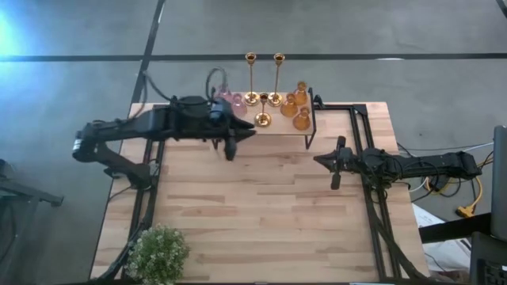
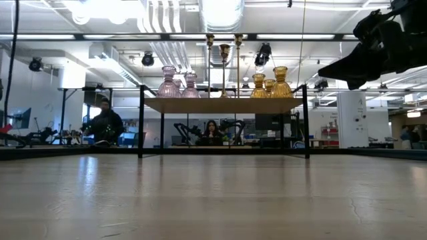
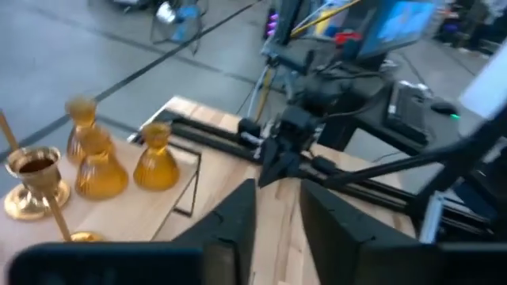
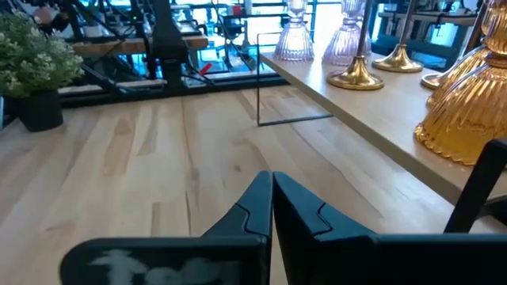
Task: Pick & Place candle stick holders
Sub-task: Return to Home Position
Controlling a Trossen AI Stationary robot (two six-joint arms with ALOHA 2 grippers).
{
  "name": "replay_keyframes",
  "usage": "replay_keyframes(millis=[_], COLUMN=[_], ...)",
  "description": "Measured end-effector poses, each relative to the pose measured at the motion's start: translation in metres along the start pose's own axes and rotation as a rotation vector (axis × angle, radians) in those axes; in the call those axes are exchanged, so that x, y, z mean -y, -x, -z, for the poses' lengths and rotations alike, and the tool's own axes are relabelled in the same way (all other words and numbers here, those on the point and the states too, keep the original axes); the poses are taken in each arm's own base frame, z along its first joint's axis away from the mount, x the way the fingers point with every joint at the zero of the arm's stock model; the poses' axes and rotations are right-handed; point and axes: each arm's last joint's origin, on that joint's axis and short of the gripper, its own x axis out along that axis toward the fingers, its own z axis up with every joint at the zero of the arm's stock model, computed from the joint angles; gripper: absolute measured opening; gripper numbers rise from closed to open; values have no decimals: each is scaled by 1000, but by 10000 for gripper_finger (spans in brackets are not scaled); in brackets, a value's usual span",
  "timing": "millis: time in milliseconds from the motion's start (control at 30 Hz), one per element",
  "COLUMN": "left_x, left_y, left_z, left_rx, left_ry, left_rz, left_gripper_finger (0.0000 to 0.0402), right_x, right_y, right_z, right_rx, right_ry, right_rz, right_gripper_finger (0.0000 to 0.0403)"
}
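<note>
A small raised wooden shelf (image 1: 277, 127) on black legs stands at the table's far middle. On its top rest three gold candle stick holders (image 1: 263, 117), amber glass ones (image 1: 301, 119) at its right end and pink glass ones (image 1: 230, 100) at its left end, each on its base. My left gripper (image 1: 247, 133) hovers high just in front of the shelf's left part, pointing toward the table's right. Its fingers (image 3: 238, 226) stand apart with nothing between them. My right gripper (image 1: 333, 162) waits shut at the right, near the shelf's right end.
A green leafy plant (image 1: 158, 252) in a pot stands at the near left corner. Black frame rails (image 1: 364, 134) run along both sides of the table. Bare wood (image 1: 261, 206) lies between the arms and the near edge. People (image 2: 105, 127) sit in the room beyond.
</note>
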Motion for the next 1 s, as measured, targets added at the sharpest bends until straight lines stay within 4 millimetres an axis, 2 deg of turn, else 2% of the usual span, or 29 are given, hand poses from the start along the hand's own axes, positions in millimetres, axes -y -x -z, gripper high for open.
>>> replay_keyframes(millis=[233,533,700,833,1000], left_x=[1,-5,-7,-12,-26], left_y=[48,104,118,114,117], left_z=[-16,-15,-14,5,55], left_rx=[87,65,69,23,77], left_ry=[-135,-179,-271,-284,-292], left_rz=[79,72,69,63,68], left_gripper_finger=[9,32,29,28,28], right_x=[0,0,0,0,0], right_y=[0,0,0,0,0], right_z=[0,0,0,0,0], right_rx=[0,0,0,0,0], right_ry=[-8,-6,-4,-4,-5], right_rz=[0,-1,-1,-1,0], right_gripper_finger=[9,9,9,9,9])
